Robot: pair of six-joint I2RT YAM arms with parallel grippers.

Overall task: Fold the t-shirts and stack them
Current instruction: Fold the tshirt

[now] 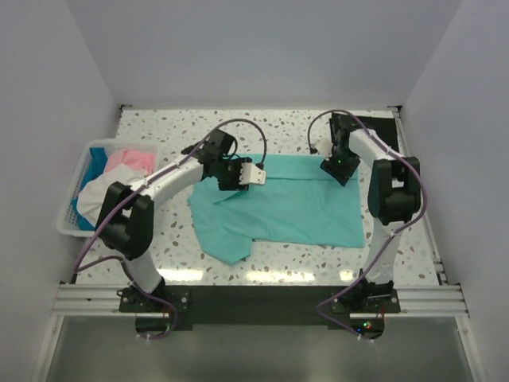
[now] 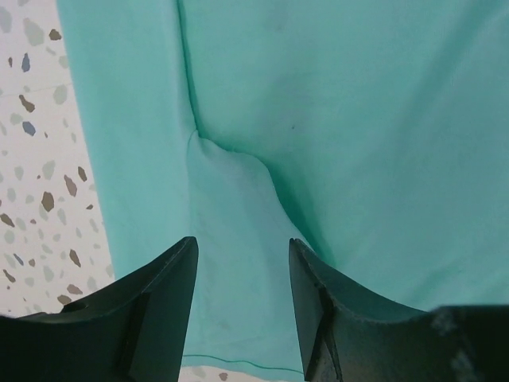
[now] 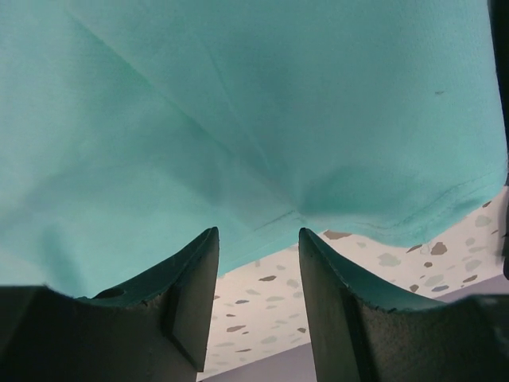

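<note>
A teal-green t-shirt [image 1: 294, 208] lies spread flat in the middle of the table, its left side folded into an uneven flap. My left gripper [image 1: 229, 181] hovers over the shirt's upper left part. In the left wrist view it [image 2: 242, 255] is open, with smooth teal cloth [image 2: 358, 119] below and nothing between the fingers. My right gripper [image 1: 338, 169] is at the shirt's far right edge. In the right wrist view it [image 3: 258, 243] is open too, with the cloth's hem [image 3: 238, 103] just ahead and bare table between the fingers.
A white slatted basket [image 1: 70, 208] at the table's left edge holds a pink t-shirt [image 1: 131, 161], a bright blue one [image 1: 99, 157] and a white one [image 1: 99, 195]. A dark flat shape [image 1: 383, 127] lies in the back right corner, behind the right arm.
</note>
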